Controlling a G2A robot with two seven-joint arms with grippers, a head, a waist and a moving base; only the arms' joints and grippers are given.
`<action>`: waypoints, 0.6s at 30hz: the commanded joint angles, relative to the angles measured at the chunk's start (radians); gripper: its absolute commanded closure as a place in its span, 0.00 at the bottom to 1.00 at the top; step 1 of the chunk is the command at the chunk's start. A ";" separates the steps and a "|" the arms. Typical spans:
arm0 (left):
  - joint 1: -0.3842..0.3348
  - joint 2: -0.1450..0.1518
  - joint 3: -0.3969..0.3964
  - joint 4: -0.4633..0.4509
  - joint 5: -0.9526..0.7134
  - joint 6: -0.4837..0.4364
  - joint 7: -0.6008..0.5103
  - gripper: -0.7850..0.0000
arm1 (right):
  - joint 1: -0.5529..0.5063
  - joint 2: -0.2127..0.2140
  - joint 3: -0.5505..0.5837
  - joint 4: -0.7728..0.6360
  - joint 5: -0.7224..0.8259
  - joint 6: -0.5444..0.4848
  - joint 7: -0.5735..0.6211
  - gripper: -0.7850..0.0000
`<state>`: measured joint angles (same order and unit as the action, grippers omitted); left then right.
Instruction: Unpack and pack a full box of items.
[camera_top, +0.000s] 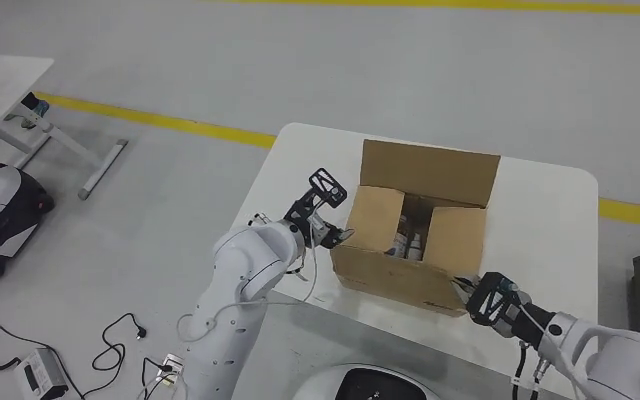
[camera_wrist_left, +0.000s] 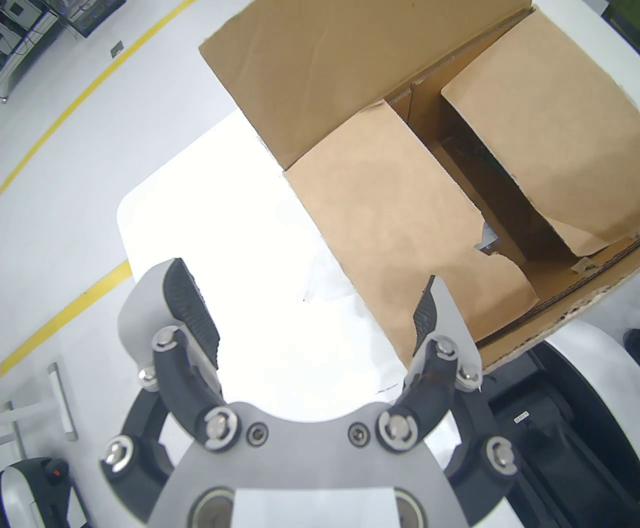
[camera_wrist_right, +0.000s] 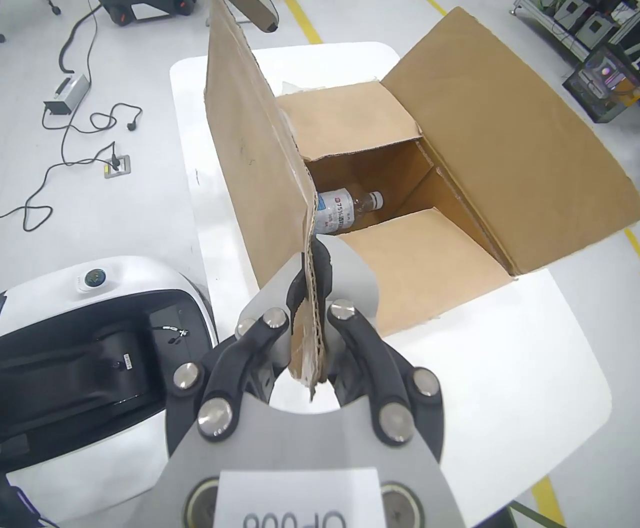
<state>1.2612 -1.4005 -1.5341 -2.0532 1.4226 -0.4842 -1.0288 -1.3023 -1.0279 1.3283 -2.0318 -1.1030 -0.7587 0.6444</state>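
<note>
Box (camera_top: 400, 278): sitting on your table (camera_top: 300, 170), flaps open, bottles inside.
Left fingers (camera_wrist_left: 192, 300): spread wide, gripping nothing, just off the box's left side.
Right fingers (camera_wrist_right: 350, 275): you've got them pinched on the near flap (camera_wrist_right: 255, 165).

A robotics lab or workshop hall: smooth grey floor (camera_top: 300, 60) with yellow lines (camera_top: 150, 118), loose cables (camera_wrist_right: 131, 125), a floor socket (camera_wrist_right: 117, 166), racks of electronics (camera_wrist_right: 600, 80).

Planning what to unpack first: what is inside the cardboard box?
A labelled clear bottle shows in the gap between the folded-in flaps. A white bottle shows beside it, and the flaps cover much of the rest of the inside of the box.
</note>
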 joint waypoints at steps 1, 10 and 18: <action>-0.003 0.003 0.010 0.004 0.010 0.000 -0.005 0.00 | -0.008 0.002 0.000 -0.006 -0.014 -0.006 -0.010 0.87; 0.004 0.023 0.035 -0.010 0.000 -0.125 -0.049 0.00 | -0.025 0.009 0.008 -0.006 -0.005 -0.016 -0.043 0.61; 0.040 0.041 0.039 -0.050 -0.043 -0.208 -0.061 0.00 | -0.044 0.019 0.044 0.013 0.172 -0.062 -0.057 0.00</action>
<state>1.2955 -1.3622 -1.4949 -2.0986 1.3853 -0.6804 -1.0886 -1.3438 -1.0113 1.3636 -2.0235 -0.9710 -0.8106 0.5849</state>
